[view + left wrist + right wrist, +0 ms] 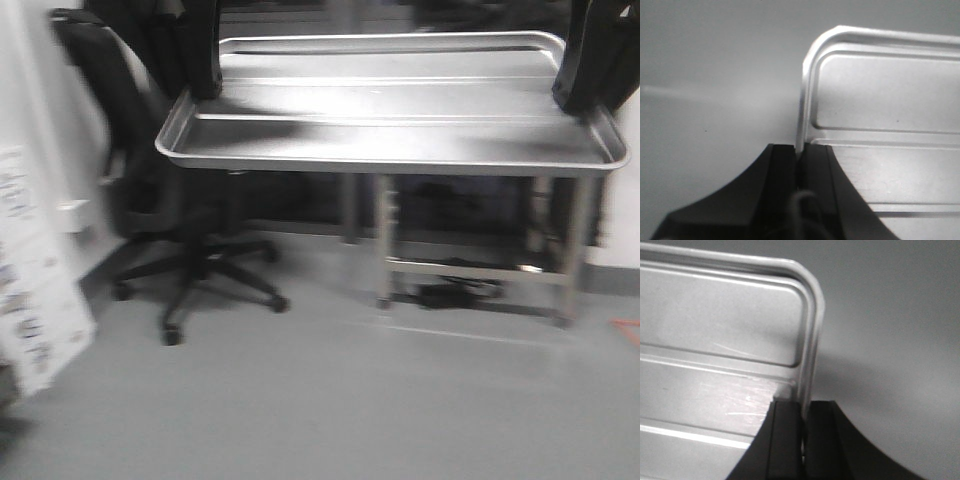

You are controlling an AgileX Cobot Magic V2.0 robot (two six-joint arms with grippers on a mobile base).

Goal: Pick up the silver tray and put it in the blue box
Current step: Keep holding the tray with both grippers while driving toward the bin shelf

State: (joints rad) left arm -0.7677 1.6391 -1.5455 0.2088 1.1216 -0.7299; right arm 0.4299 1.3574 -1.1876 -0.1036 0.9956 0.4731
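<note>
Silver tray (390, 120): held aloft, spanning between both grippers.
Left gripper (799, 152): jaws pinched tight on the tray's left end rim.
Right gripper (805, 407): jaws pinched tight on the right end rim.

This looks like an office or a lab workroom rather than a home. Below the left claw (205, 88) stands a black swivel chair (190, 250) with a star base on small wheels. Below the right claw (578, 95), under the tray (390, 130) that both claws hold, is a bare metal table frame (470, 270) with a low crossbar and something dark lying at its foot. The floor (330, 400) is smooth, plain grey, with a red mark (628, 330) at its edge, down and outward from the right claw. Far outward from the left claw, a white printed board (35, 300) leans against a white wall (30, 100).
</note>
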